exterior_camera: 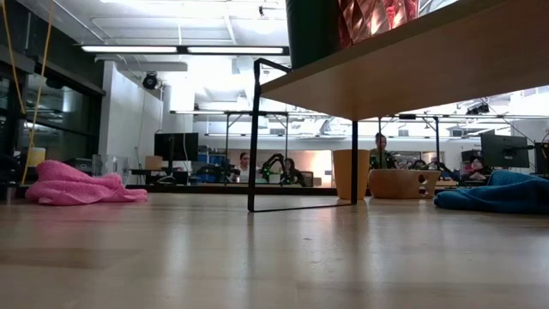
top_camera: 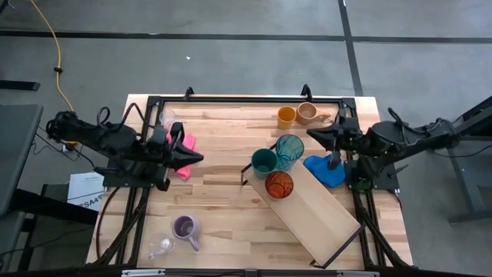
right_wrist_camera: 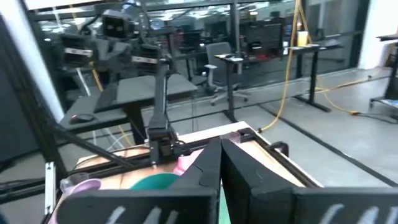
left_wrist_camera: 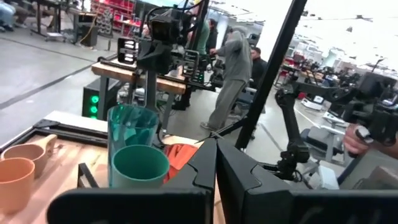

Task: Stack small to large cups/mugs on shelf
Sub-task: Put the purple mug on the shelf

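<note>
The light-wood shelf (top_camera: 319, 211) lies slantwise on the right half of the table, standing on its thin black frame legs (exterior_camera: 254, 137). A green cup (top_camera: 264, 161), a teal tumbler (top_camera: 290, 150) and an orange glass (top_camera: 279, 185) stand on its far end. A yellow mug (top_camera: 287, 117) and a tan mug (top_camera: 307, 113) stand on the table behind it. A purple mug (top_camera: 184, 228) and a clear glass (top_camera: 160, 246) sit near the front left. My left gripper (top_camera: 196, 158) hovers shut, level, over the table's left side. My right gripper (top_camera: 314, 132) hovers shut near the right edge.
A pink cloth (top_camera: 184, 145) lies under my left gripper and a blue cloth (top_camera: 324, 169) beside the shelf under my right arm. Another clear glass (top_camera: 165, 119) stands at the far left. Bare wood shows in the middle (top_camera: 223, 185). People stand in the room beyond.
</note>
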{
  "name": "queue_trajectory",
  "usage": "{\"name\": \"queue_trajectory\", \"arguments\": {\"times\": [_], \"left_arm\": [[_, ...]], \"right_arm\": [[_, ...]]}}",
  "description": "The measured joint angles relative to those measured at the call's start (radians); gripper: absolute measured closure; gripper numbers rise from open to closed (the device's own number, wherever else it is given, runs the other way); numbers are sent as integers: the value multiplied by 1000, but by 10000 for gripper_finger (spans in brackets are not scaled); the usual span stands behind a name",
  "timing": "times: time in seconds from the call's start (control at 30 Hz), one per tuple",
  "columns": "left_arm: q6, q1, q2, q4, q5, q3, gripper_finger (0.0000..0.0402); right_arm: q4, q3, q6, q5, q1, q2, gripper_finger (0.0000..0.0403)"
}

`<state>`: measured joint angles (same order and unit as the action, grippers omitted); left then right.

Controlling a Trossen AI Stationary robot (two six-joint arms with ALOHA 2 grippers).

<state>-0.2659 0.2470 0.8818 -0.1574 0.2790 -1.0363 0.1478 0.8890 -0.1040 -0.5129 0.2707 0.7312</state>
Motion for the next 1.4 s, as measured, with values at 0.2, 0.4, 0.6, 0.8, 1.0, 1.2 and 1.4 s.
{"name": "queue_trajectory", "arguments": {"times": [0.2,0.4,0.6,0.8,1.0,1.2,1.4], "left_arm": [[-12,-48,8,50,-73,0,401],[-30,-51,7,50,-68,0,401],[-42,-51,6,46,-50,0,400],[-178,-50,38,-80,-44,-16,337],[-294,46,195,-374,-123,-130,229],[-382,211,378,-696,-202,-215,185],[-461,360,522,-864,-226,-189,193]], "right_arm": [[2,0,0,73,-17,0,403],[7,0,4,92,-17,-14,403],[6,0,15,97,-17,-41,403],[6,0,8,98,-17,-46,403],[7,0,-5,98,-17,-44,403],[9,0,-10,98,-17,-45,403],[14,0,-11,98,-16,-45,403]]}}
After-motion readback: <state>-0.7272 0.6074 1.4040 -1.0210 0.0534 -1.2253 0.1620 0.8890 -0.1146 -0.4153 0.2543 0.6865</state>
